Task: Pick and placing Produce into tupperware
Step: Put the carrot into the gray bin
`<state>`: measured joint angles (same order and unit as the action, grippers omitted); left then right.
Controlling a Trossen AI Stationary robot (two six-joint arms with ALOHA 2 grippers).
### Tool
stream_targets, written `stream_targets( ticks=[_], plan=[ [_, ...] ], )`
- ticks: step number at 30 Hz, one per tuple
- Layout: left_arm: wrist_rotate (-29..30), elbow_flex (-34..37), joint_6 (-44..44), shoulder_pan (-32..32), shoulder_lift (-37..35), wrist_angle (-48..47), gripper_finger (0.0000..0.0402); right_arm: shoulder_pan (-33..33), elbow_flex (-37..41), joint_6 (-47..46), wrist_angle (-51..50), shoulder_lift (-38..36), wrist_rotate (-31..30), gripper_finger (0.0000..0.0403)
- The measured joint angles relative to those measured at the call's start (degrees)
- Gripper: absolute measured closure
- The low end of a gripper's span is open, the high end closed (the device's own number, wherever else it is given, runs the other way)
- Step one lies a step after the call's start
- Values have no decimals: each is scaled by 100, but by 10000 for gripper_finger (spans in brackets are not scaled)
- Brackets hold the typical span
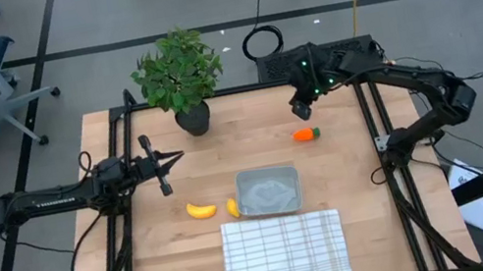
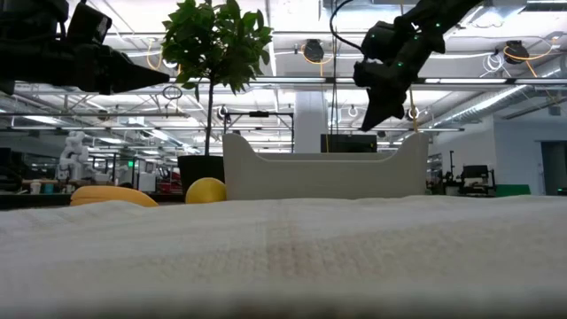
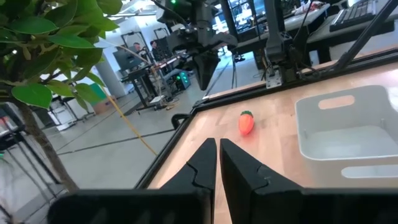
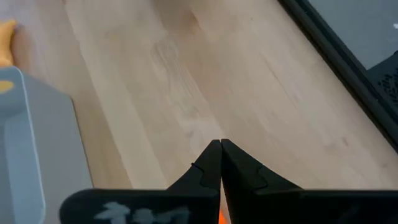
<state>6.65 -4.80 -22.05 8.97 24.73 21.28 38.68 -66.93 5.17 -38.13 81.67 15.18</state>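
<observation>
The orange carrot with its green top lies on the wooden table, right of the plant and beyond the tupperware. The clear-grey tupperware stands in the table's middle. The banana and the small yellow lemon piece lie just left of it. My right gripper hangs shut above the carrot, a little to its far side, and touches nothing; its wrist view shows only an orange sliver of the carrot below the fingers. My left gripper is shut and hovers over the table's left part, pointing right toward the carrot.
A leafy potted plant stands at the table's far edge, left of the right gripper. A white checked cloth lies along the near edge, in front of the tupperware. Bare wood shows around the carrot. Black frame rails run along the table's sides.
</observation>
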Motion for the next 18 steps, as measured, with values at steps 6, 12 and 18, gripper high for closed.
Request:
stream_targets(
  ticks=[6, 12, 18],
  plan=[
    [158, 0, -180, 0, 0, 0, 376, -3, 0, 273, -230, 8, -18, 398],
    [156, 1, -178, 0, 0, 0, 376, -109, 0, 690, -476, 8, -322, 334],
    [154, 2, -145, 0, 0, -2, 376, -431, 2, 1356, -639, 8, -1074, 218]
  ],
)
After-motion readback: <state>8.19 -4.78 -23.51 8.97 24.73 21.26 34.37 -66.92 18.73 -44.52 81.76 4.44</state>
